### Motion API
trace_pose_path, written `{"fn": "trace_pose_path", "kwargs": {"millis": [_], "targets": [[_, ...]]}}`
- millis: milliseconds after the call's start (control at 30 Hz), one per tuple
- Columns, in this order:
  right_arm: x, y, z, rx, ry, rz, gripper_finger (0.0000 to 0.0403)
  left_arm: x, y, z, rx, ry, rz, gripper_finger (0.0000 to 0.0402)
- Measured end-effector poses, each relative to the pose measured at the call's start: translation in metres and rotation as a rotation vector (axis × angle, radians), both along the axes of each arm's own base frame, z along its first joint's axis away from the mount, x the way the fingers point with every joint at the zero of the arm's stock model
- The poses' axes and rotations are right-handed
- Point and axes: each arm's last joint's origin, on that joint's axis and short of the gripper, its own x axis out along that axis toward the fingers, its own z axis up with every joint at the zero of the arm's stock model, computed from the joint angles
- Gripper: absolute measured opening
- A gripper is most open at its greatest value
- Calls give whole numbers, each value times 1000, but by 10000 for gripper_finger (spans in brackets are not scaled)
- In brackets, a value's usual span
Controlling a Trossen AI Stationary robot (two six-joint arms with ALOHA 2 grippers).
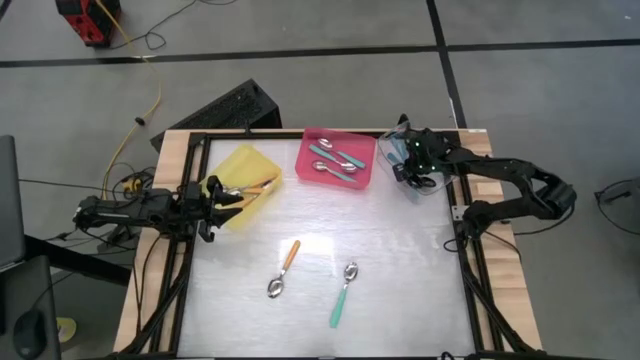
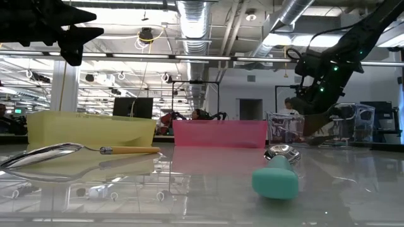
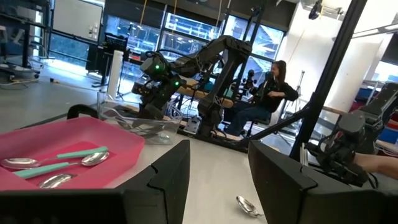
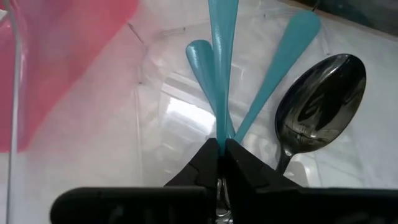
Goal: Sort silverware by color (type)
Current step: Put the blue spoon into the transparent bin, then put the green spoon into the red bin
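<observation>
no legible brand, label or writing on any surface.

pale, glossy tabletop [image 1: 400, 290] with a wooden border and dark frame; three shallow rectangular plastic trays along the far edge: yellow tray [image 1: 245, 165] at left, pink tray [image 1: 325, 140] in the middle, clear tray [image 4: 155, 118] at right, thin-walled and transparent.

silverware in four places. on the open tabletop, well apart from the trays: orange-handled spoon [image 1: 284, 269] with a shiny silver bowl, and just beside it teal-handled spoon [image 1: 342, 297], likewise silver-bowled; smooth, rounded plastic handles, mirror-bright bowls. in the pink tray: several teal-handled silver spoons [image 3: 53, 167] lying flat. in the yellow tray: orange-handled spoons [image 1: 255, 187], partly hidden. in the clear tray: teal handles and one silver-bowled spoon [image 4: 320, 112], glossy with dark reflections.

right gripper [image 4: 219, 149] above the clear tray, fingers pinched together on the slim held teal handle [image 4: 222, 56], which stands up between the fingertips.

left gripper [image 3: 217, 180] at the near end of the yellow tray, blocky dark fingers parted about halfway, nothing visible between them.

seated person [image 3: 267, 93] in the room beyond the table.
</observation>
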Motion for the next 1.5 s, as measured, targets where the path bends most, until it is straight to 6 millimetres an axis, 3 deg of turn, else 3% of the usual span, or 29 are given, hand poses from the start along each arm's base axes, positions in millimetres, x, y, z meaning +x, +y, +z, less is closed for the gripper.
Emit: {"fn": "trace_pose_path", "kwargs": {"millis": [567, 933, 1167, 1500], "targets": [[0, -1, -1, -19, 16, -40, 71, 0, 0, 0, 0, 0, 0, 148], [0, -1, -1, -21, 21, -29, 118, 0, 0, 0, 0, 0, 0, 148], [0, -1, 0, -23, 18, -28, 123, 0, 0, 0, -1, 0, 0, 148], [-7, 7, 32, -150, -96, -27, 123, 0, 0, 0, -8, -1, -1, 148]]}}
